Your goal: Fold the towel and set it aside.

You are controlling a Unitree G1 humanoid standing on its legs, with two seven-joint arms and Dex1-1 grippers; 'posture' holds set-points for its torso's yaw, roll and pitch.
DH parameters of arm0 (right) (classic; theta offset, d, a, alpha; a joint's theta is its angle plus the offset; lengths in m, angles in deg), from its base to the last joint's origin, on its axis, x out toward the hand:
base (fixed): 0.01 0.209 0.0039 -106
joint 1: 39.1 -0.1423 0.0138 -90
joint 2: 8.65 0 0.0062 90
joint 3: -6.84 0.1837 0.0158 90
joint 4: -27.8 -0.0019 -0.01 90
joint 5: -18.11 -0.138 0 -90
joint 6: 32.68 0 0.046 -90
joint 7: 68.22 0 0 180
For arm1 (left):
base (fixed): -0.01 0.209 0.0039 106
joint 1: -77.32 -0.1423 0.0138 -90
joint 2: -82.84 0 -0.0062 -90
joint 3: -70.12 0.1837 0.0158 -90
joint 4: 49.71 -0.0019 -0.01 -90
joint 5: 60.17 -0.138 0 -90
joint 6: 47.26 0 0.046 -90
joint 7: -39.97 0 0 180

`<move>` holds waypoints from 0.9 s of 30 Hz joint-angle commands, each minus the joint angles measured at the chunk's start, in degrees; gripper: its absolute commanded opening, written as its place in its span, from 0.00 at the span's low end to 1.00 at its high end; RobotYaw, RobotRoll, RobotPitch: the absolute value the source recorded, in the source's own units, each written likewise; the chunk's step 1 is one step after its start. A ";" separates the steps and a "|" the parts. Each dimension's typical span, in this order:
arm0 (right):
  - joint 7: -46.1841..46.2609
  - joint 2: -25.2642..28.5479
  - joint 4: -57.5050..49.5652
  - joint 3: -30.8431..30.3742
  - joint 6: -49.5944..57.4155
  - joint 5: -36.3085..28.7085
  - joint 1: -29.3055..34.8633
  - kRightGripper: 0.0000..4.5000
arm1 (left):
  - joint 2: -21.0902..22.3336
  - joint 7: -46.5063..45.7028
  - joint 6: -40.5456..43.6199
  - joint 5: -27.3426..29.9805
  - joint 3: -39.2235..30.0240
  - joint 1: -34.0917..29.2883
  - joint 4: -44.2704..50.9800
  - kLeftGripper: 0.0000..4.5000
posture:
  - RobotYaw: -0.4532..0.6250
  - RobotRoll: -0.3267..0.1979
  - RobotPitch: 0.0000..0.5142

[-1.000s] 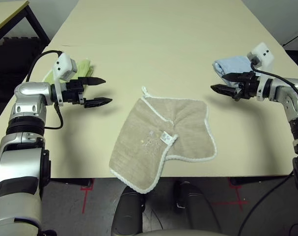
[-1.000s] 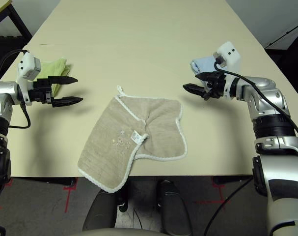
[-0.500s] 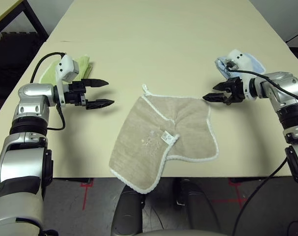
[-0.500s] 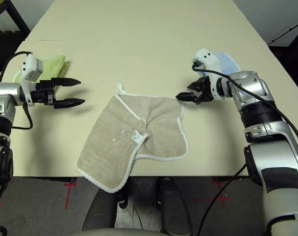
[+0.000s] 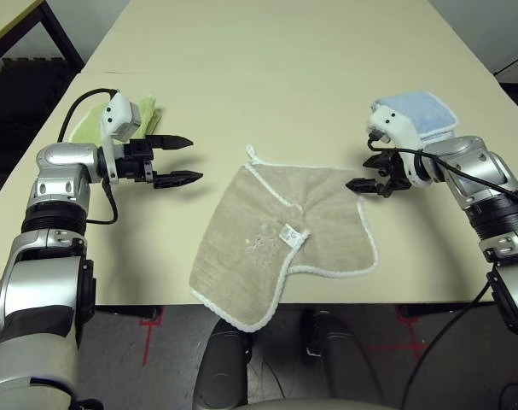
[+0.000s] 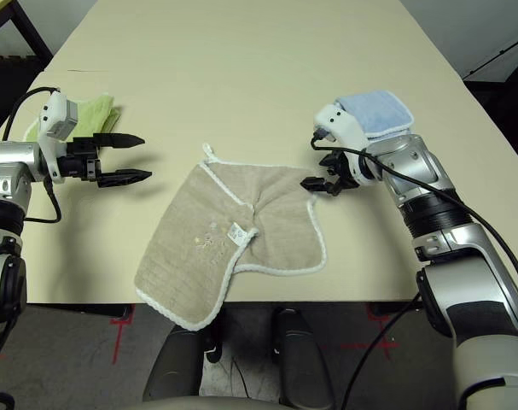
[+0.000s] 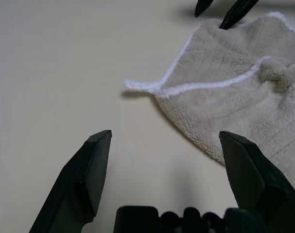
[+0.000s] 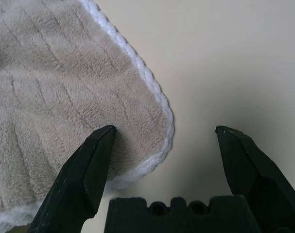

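The beige towel point(image 5: 280, 235) lies rumpled and partly folded over itself near the table's front edge, with its white label point(image 5: 289, 238) on top and its white loop point(image 5: 252, 155) at the far left corner. My right gripper point(image 5: 361, 181) is open and low over the towel's far right corner. In the right wrist view that corner point(image 8: 152, 111) sits between the spread fingers point(image 8: 84, 170). My left gripper point(image 5: 194, 160) hovers open to the left of the towel, pointing at the loop corner point(image 7: 140, 86), with a gap of bare table between them.
A folded light green towel point(image 5: 92, 124) lies behind my left wrist. A folded light blue towel point(image 5: 422, 111) lies behind my right wrist. The table's front edge point(image 5: 139, 304) runs just under the beige towel, whose near corner hangs over it.
My right gripper has swung in and down from beside the light blue towel to the beige towel's far right corner. The left gripper has edged slightly toward the towel.
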State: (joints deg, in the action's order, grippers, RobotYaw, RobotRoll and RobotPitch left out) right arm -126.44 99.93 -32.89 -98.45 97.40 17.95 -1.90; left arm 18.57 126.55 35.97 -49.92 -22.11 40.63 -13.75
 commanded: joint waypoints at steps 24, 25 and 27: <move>5.59 -3.78 10.38 15.35 -26.84 -6.03 -7.22 0.01 | -3.41 -4.82 6.72 3.53 -2.50 -3.91 6.29 1.00 | 0.45 0.62 0.37; 5.93 -4.12 11.06 15.87 -30.05 -6.05 -7.36 0.01 | -3.78 -5.56 7.41 3.73 -2.70 -4.15 6.91 1.00 | 0.45 0.62 0.36; 6.28 -5.15 12.01 16.95 -34.76 -6.97 -8.23 0.01 | -4.59 -7.18 8.93 4.22 -2.92 -4.28 8.06 1.00 | 0.45 0.62 0.36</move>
State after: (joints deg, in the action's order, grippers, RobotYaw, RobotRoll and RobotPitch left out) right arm -120.64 95.19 -21.71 -82.99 66.52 12.07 -9.08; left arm 14.48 120.44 43.56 -46.47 -24.43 37.18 -7.11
